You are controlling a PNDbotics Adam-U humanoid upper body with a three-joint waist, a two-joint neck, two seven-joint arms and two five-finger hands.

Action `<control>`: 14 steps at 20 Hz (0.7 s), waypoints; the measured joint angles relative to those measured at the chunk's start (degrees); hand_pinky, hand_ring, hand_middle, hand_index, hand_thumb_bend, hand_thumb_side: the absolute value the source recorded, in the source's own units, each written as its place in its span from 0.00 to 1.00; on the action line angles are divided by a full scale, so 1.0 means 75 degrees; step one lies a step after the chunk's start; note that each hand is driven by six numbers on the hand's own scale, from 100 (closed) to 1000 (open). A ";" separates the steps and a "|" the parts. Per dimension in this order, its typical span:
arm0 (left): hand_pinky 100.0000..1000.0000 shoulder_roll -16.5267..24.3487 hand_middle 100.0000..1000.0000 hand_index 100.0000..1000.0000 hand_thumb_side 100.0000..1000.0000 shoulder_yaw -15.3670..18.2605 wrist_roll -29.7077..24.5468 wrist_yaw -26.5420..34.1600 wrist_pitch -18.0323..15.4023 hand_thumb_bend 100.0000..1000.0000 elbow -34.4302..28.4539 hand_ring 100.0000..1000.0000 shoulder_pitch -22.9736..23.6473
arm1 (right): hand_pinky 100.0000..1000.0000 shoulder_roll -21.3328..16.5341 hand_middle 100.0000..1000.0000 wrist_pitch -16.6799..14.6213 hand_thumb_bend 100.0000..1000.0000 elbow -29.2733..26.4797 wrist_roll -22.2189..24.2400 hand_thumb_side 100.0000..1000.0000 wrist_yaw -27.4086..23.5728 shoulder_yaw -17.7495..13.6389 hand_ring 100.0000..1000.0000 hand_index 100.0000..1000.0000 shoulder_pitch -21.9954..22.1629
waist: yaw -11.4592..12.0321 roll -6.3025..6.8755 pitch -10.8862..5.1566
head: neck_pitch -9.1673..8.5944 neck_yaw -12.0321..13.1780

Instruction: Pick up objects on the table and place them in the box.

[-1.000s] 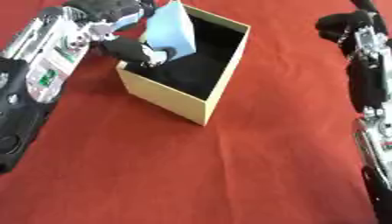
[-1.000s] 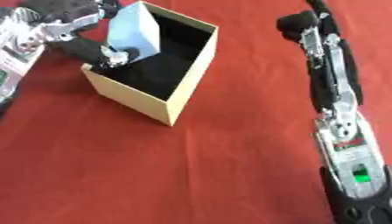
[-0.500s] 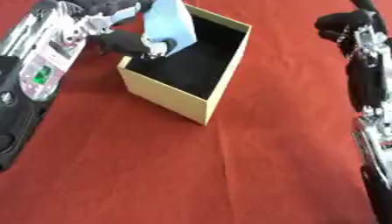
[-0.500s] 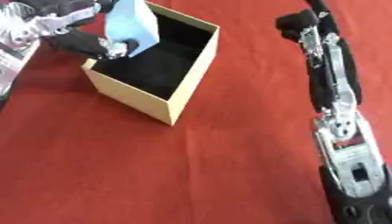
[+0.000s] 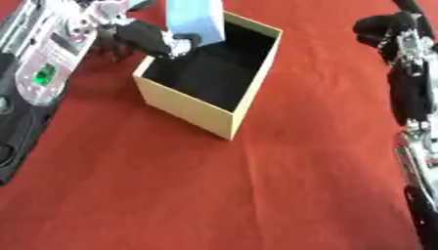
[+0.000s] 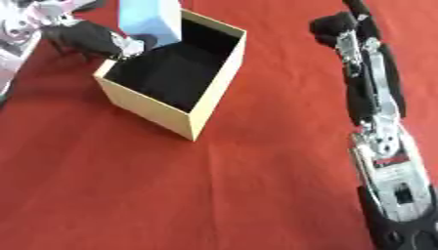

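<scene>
The pale blue rectangular block (image 5: pixel 195 20), smooth-faced and standing nearly upright, sits over the far left corner of the open tan cardboard box with its dark interior (image 5: pixel 208 113), its lower end held just above the rim. The robot's left hand (image 5: pixel 147 39) has its dark fingers (image 5: pixel 175 43) curled against the block's lower edge, pinching it from the left side of the box; held that way, by the bottom and on end, the block can slide straight down into the opening without catching the cardboard wall, though at this moment the hand is lifting it. The box itself stands askew on the red cloth-covered table (image 5: pixel 214 195), one corner pointing toward the near edge, and what can be seen of its inside looks bare. The right hand (image 6: pixel 334 23) hangs well apart at the far right, near the top; I cannot tell whether it is clenched or released, and it touches nothing. By count: one block, one box, two hands, and no other loose object showing on the cloth.
</scene>
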 measured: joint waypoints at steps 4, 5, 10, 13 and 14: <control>0.64 -0.0072 0.67 0.71 0.66 -0.0170 0.0030 -0.0102 -0.0028 0.00 -0.0072 0.76 -0.0004 | 0.79 0.0008 0.63 0.0000 0.00 0.0000 0.0000 0.91 -0.0002 0.0000 0.75 1.00 0.0000 | -0.0004 0.0001 0.0000 | 0.0000 -0.0003; 0.64 -0.0115 0.67 0.71 0.66 -0.0221 0.0023 -0.0103 -0.0030 0.00 -0.0080 0.76 -0.0004 | 0.79 0.0008 0.63 -0.0001 0.00 0.0000 0.0001 0.91 -0.0003 0.0000 0.75 1.00 -0.0001 | -0.0005 0.0001 0.0000 | 0.0000 -0.0003; 0.63 -0.0420 0.67 0.71 0.63 -0.0402 -0.0034 -0.0218 0.0020 0.00 0.0046 0.75 0.0003 | 0.79 0.0011 0.63 -0.0001 0.00 0.0000 0.0001 0.91 -0.0030 0.0000 0.75 1.00 -0.0008 | -0.0031 -0.0011 0.0000 | 0.0000 0.0020; 0.61 -0.0603 0.67 0.70 0.58 -0.0443 0.0021 -0.0496 0.0060 0.00 0.0254 0.74 0.0023 | 0.79 0.0030 0.63 -0.0001 0.00 0.0000 0.0001 0.91 -0.0036 0.0000 0.75 1.00 -0.0038 | -0.0032 -0.0042 0.0002 | -0.0026 0.0071; 0.60 -0.0654 0.66 0.70 0.57 -0.0444 0.0063 -0.0608 0.0077 0.00 0.0334 0.72 0.0032 | 0.79 0.0046 0.63 -0.0002 0.00 0.0000 0.0002 0.91 -0.0038 0.0000 0.75 1.00 -0.0049 | -0.0033 -0.0053 0.0004 | -0.0029 0.0088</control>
